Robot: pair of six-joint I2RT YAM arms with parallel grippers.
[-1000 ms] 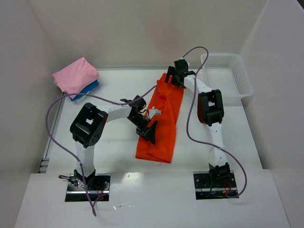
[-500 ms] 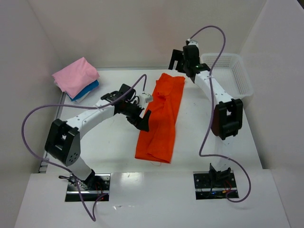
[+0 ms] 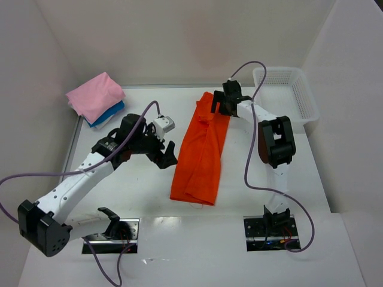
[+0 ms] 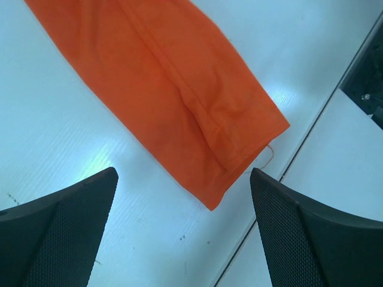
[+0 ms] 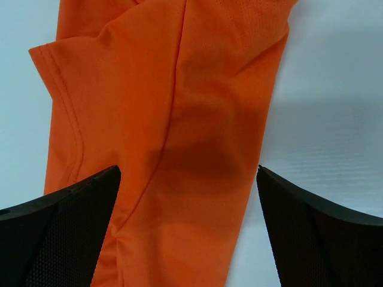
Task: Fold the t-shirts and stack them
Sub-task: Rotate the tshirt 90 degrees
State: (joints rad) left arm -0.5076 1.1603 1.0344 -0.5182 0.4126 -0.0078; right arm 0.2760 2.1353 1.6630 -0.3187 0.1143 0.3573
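Left tool (image 3: 169, 156) retreated, orange t-shirt (image 3: 200, 158), basket (image 3: 286, 70) right

A robotics lab cell: bare white table (image 3: 143, 191), plain white walls (image 3: 179, 42), two cabled robot arms (image 3: 78, 182).

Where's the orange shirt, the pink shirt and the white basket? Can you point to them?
orange t-shirt (image 3: 200, 156), top external view, middle of the long folded cloth.
pink t-shirt (image 3: 96, 95), top external view, middle of its top face.
white basket (image 3: 285, 89), top external view, bare mesh floor.
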